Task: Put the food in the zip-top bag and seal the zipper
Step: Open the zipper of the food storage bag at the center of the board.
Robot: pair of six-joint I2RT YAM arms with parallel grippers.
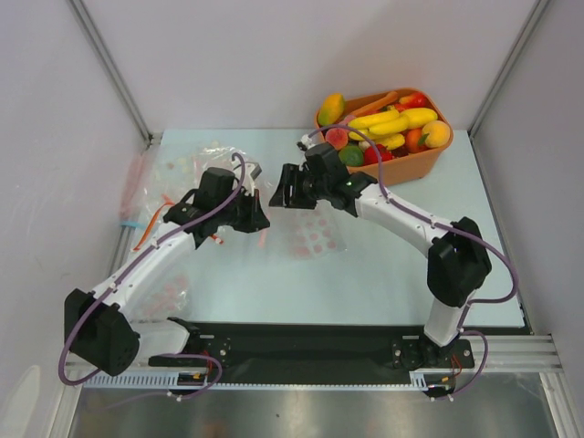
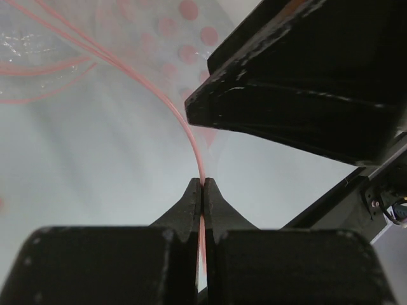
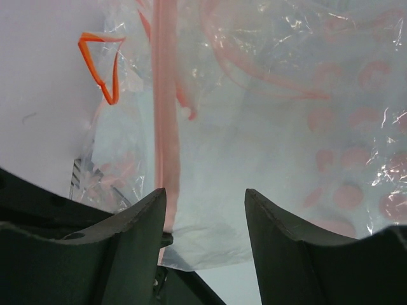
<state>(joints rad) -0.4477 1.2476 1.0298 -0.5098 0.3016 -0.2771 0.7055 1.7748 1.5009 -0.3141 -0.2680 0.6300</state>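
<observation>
Black left claw point(image 2: 202, 185): pinched tight on the zipper point(image 2: 188, 130). The thin pink strip rises from between the pads. Judged an anchor, so the mouth cannot slide.
Right claw point(image 3: 205, 197): jaws apart at a middling width, clamping nothing that shows. The pink strip passes just beside one finger (contact cannot be confirmed).
Bag point(image 3: 273, 146): clear crinkled film with pink dots, lying between the two claws near the middle of the table point(image 1: 392, 274).
Purpose: judged that one lip is held fast while the right claw lines up on the other, to part the mouth for loading.
Food point(image 1: 392, 121): heaped in the orange tub point(image 1: 415, 166) at the far right corner, well apart from the bag. None is seen inside the bag.
Spare bags point(image 1: 151, 214): piled at the left edge, one with an orange strip. Not part of the job.
Progress: early, with loading and sealing both not yet done.
Risk: thin film may slip or both lips get caught together, leaving the mouth closed.
</observation>
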